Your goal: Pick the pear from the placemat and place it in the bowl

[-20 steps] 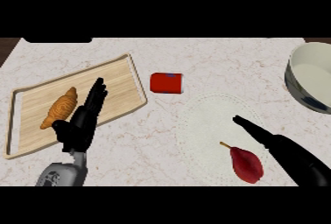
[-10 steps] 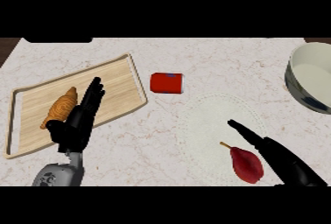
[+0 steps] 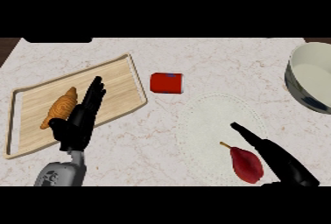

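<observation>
Red pear (image 3: 247,164) flat on placemat (image 3: 213,127)

Bare counter (image 3: 213,61) between placemat (image 3: 216,120) and bowl (image 3: 313,76); nothing standing on that stretch. Red can (image 3: 167,83) just off the placemat's upper left, apart from that line. Right hand (image 3: 271,153) just beside pear (image 3: 247,164). Cutting board (image 3: 116,83), croissant (image 3: 59,108) and left hand (image 3: 81,120) well apart, far left.
</observation>
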Tool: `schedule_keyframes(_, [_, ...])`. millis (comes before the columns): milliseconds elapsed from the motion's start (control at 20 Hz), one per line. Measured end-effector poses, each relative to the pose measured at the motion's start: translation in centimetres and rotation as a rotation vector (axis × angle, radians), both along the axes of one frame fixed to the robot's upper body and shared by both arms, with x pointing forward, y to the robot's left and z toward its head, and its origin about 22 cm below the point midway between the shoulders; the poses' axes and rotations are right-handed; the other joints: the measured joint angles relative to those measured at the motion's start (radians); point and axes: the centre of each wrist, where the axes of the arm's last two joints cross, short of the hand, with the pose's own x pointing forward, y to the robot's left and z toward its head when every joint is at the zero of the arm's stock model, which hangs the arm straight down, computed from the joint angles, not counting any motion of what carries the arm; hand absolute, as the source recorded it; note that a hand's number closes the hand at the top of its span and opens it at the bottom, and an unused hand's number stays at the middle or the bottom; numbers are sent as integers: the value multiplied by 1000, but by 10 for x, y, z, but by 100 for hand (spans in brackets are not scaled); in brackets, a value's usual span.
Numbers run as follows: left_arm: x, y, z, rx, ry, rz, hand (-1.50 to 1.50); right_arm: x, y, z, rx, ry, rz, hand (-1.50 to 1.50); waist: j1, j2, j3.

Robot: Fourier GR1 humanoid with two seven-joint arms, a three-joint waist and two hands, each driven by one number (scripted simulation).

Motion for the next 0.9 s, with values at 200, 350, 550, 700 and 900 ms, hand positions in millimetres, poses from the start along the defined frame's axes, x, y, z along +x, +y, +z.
schedule_keyframes(200, [1,5,4,-1,-6,-6,0,7,0,-9,-98,-21,-13,-150,2,0,0])
schedule_keyframes(350, [0,4,4,0,-11,-8,0,12,2,-17,-151,-23,-4,-150,2,0,0])
schedule_keyframes(550, [0,2,5,-3,-6,-1,0,16,3,-34,-161,-2,16,-150,2,0,0])
schedule_keyframes(700, [5,3,8,-2,-2,-7,0,19,1,-42,-176,-6,64,150,0,-3,-5])
schedule_keyframes(900, [-1,3,2,-4,-1,-9,0,17,3,-40,-222,-43,172,150,0,-6,-8])
